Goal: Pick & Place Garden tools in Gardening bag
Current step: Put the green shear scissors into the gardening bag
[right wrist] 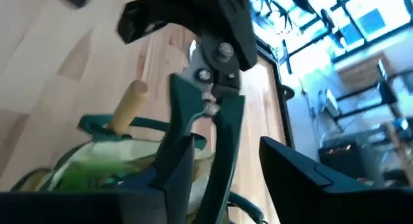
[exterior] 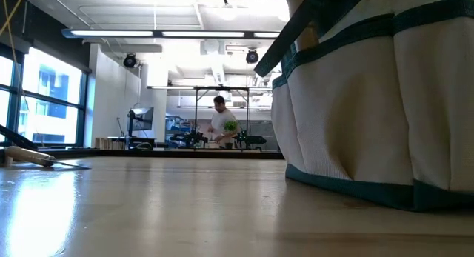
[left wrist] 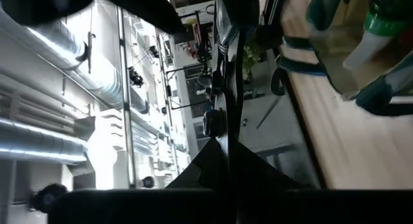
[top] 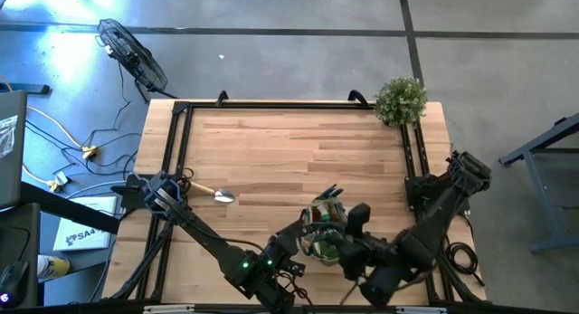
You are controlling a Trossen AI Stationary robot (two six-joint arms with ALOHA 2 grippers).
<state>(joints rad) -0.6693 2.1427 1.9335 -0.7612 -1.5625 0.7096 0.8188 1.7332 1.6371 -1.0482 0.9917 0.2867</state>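
Low in the middle of the high view, on the pale wooden worktop (top: 289, 142): small beige fabric gardening bag with dark green trim (top: 323, 233), upright, green things showing at its mouth. Fills the right side of the low view too.

Just right of the bag, reaching in from the lower right: right end effector (top: 355, 216). Fingers apart in the right wrist view, with green-handled metal pruning shears (right wrist: 197, 117) standing between them over the bag's mouth, blades up; clear gap beside the finger on the frame's right, the other finger close against a handle. Cannot tell whether that one touches.

Poking out of the bag beside the shears: a light wooden tool handle (right wrist: 128, 102).

At the bag's left edge: left end effector (top: 294, 234), fingers pressed together. Cannot tell whether anything is pinched.

Well apart from the bag, left of centre in the high view: wooden-handled trowel with a silver blade (top: 214, 195), lying flat.

At the upper right corner of the worktop: bushy green plant (top: 401, 99).
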